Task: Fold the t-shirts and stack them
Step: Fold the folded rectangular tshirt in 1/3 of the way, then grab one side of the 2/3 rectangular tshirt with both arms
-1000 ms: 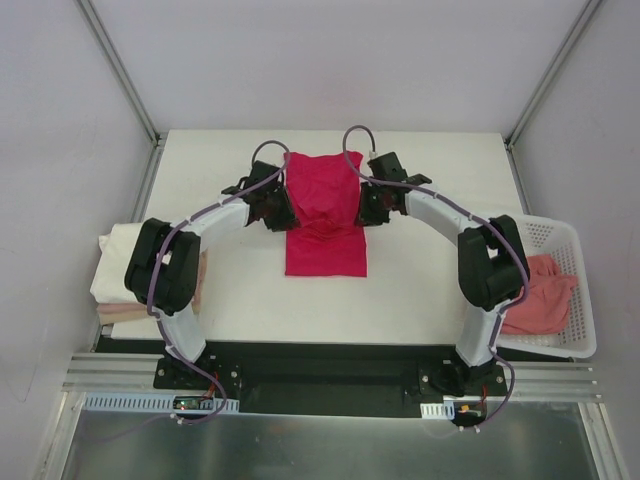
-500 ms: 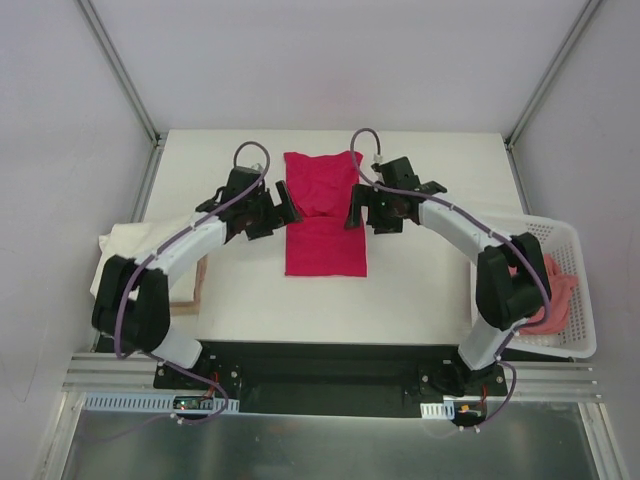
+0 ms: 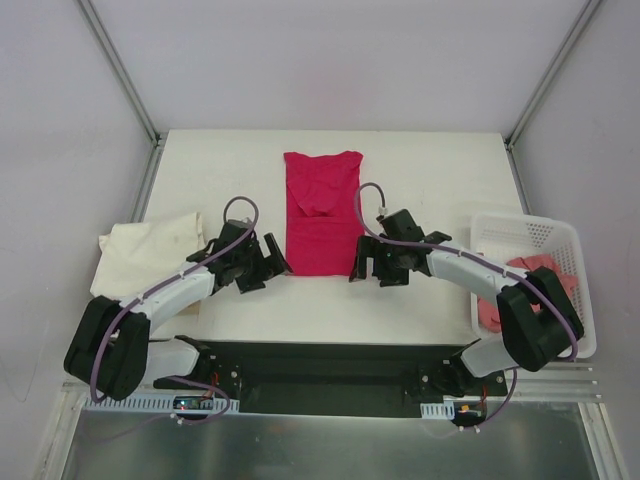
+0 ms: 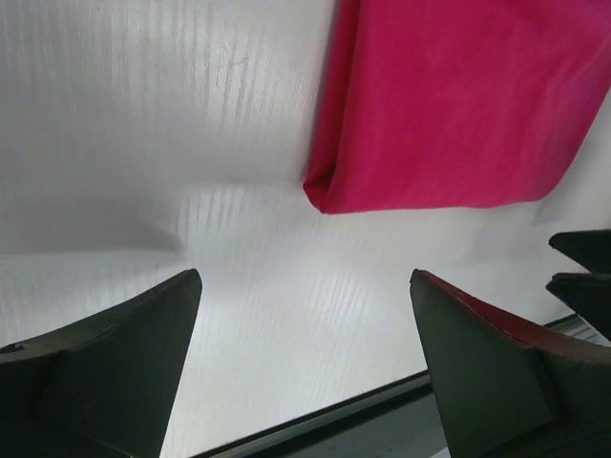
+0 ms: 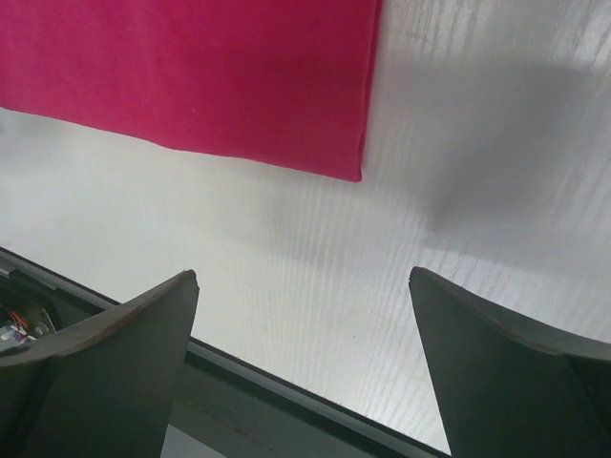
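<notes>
A crimson-pink t-shirt (image 3: 322, 212) lies flat in the middle of the table as a long folded strip, its near corners showing in the left wrist view (image 4: 458, 105) and the right wrist view (image 5: 191, 76). My left gripper (image 3: 270, 263) (image 4: 305, 281) hovers open just left of the shirt's near edge, with nothing between its fingers. On the other side, the right gripper (image 3: 360, 264) (image 5: 304, 277) stands open and empty too. A cream-white t-shirt (image 3: 150, 245) rests at the table's left edge. A salmon-pink t-shirt (image 3: 532, 278) lies in the basket.
The white mesh basket (image 3: 520, 228) stands at the table's right edge, beside the right arm's elbow. The table's dark front rail (image 5: 286, 382) runs just below both grippers. Bare white tabletop (image 3: 430, 170) surrounds the crimson shirt.
Both grippers opened and let go of the crimson shirt, then drew back from its far half to its near corners. The shirt now lies flat, unheld.
</notes>
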Tool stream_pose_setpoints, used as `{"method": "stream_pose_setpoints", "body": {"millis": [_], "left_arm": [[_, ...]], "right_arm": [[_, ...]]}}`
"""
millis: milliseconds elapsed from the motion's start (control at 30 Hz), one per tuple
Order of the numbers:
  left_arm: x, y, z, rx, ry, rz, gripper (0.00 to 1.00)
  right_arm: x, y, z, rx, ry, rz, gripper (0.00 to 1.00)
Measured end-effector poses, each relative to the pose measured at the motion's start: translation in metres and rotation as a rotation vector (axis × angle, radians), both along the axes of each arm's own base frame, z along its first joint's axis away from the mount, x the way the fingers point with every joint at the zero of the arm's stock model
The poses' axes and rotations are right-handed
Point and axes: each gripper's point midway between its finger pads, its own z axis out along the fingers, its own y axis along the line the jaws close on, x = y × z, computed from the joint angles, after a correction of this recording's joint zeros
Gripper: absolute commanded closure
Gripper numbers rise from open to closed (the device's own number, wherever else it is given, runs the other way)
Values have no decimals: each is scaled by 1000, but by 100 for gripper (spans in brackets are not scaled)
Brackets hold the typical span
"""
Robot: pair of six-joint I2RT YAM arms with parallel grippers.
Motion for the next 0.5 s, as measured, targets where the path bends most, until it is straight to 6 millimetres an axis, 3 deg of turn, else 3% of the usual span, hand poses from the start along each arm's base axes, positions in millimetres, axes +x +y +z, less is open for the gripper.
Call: {"method": "stream_pose_setpoints", "body": {"millis": [167,333,400,433,500], "left_arm": [[11,-7,-16,4,45,12,37],[28,-17,-24,-2,66,1,49],[32,-20,-26,-4,67,3,60],[34,-20,-26,-4,68,4,70],[35,-21,-30,1,74,1,77]], "right_arm": [[3,1,0,7,3,-36,1],[7,1,-9,-10,17,-56,13],[9,2,-14,-20,30,-60,21],[11,3,-16,-23,36,-63,22],[14,4,-20,-30,47,-68,24]]}}
